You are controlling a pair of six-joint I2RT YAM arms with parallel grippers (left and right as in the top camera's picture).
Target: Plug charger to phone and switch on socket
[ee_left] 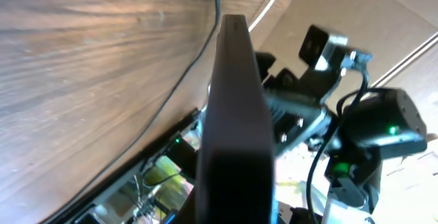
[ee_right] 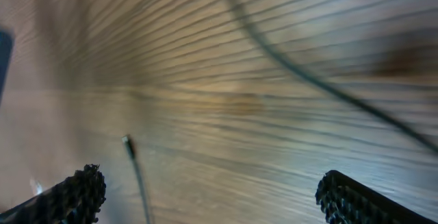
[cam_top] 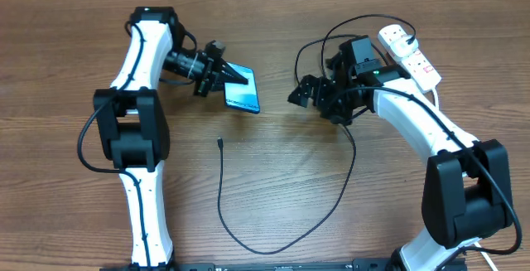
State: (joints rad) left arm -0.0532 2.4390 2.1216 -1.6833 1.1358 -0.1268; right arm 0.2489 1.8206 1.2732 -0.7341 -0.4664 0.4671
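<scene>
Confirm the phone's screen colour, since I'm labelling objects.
Light blue; the phone shows it best in the overhead view.

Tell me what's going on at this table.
The left claw is shut on one end of the phone. The right claw is open and empty, hovering above the table near the charger cable, whose connector tip lies loose, not plugged in. The socket strip sits far right, untouched.

Overhead: even, fairly bright light. Brown wood-grain counter (cam_top: pixel 281 180) sharp, shadows soft and short.
Left wrist: slim dark-edged phone (ee_left: pixel 236 114) close to lens, dim, out of focus.
Right wrist: heavy blur throughout. Thin black cable (ee_right: pixel 137 176) smeared, pale glare mid-frame.
</scene>
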